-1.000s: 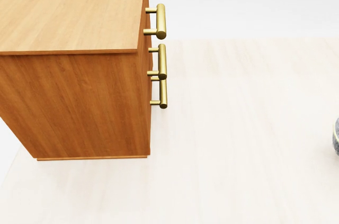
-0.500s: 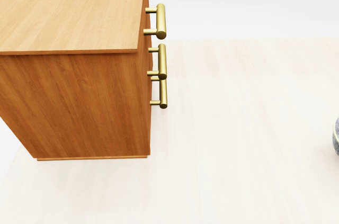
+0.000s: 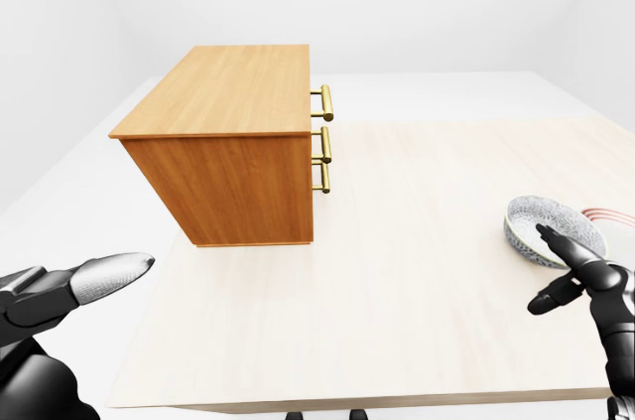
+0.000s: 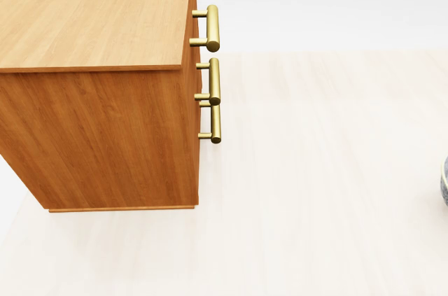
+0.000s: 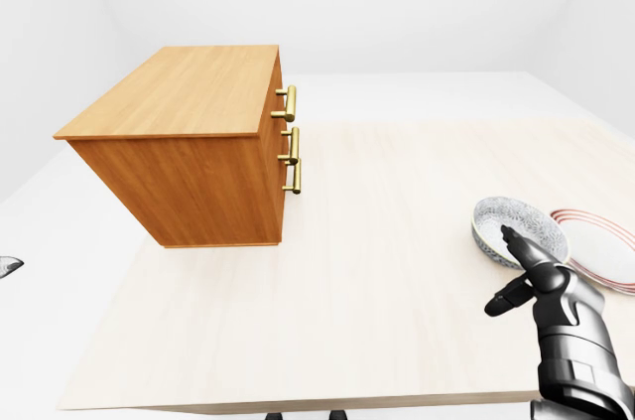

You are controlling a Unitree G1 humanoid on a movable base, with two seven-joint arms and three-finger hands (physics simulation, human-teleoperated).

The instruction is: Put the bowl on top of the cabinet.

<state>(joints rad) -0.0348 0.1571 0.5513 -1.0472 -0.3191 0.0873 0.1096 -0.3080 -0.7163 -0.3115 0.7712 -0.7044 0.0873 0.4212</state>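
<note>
**Bowl upright beside the plate, well right of the cabinet**

The bowl (image 5: 519, 227) sits mouth-up on the table (image 5: 377, 271), touching the plate (image 5: 605, 246). The right hand (image 5: 531, 281) hovers at its near rim, fingers spread, holding nothing. The left hand (image 3: 84, 281), below-left of the cabinet (image 3: 233, 147), is open and empty.

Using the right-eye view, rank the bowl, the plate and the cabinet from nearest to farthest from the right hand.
1. bowl, just above the right hand, at its fingertips.
2. plate, at the right edge, beside the bowl.
3. cabinet, far across the table, upper left.
</note>
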